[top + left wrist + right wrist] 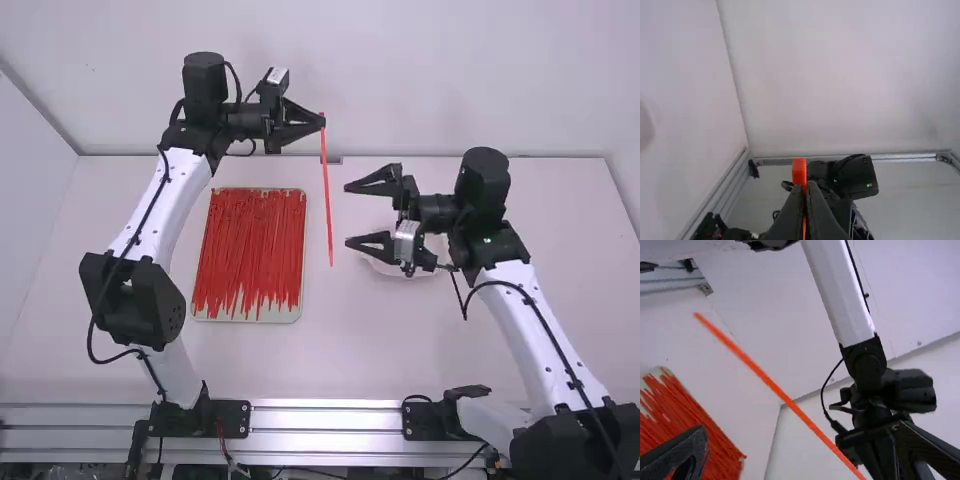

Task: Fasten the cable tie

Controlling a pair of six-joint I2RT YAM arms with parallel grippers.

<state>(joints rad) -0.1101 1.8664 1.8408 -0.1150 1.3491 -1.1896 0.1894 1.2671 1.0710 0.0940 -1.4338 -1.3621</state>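
The left gripper (320, 122) pinches the cable tie (327, 200) just below its head, hanging above the tabletop (380, 330) beside the wide-open right gripper (347, 214), which should likely close squarely near the tail's tip to curl it headward.

We count two grippers (322, 122) (347, 213), one tray (280, 317), one red tie (327, 200) held up, and one heap of many ties (250, 250)
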